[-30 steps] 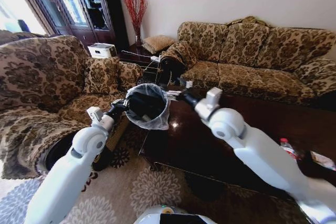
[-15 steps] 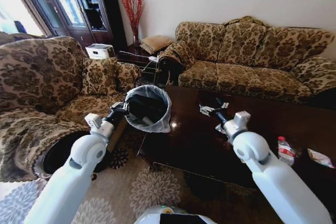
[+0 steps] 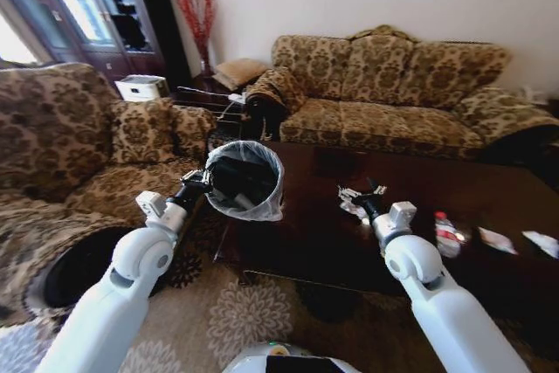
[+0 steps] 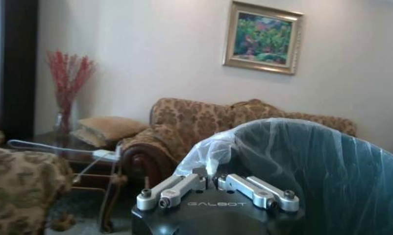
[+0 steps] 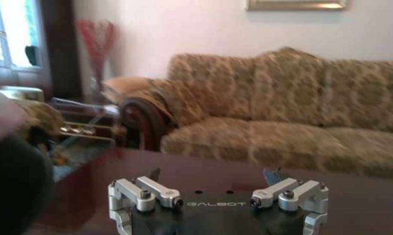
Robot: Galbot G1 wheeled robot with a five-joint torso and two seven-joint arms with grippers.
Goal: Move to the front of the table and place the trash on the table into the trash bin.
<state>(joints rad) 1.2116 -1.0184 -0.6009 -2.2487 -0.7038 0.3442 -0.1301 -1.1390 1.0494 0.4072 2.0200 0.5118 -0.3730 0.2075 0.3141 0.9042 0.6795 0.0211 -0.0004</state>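
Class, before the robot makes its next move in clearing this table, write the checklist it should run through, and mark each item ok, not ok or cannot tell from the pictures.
1. Left tool gripping the trash bin by its bagged rim: ok.
2. Bin mouth open and facing the table: ok.
3. Right tool open over the table, holding nothing: ok.
4. Crumpled wrapper just beyond the right tool, within reach: ok.
5. Small bottle and scraps cleared: not ok, still on the table.
6. Bin contents: cannot tell.
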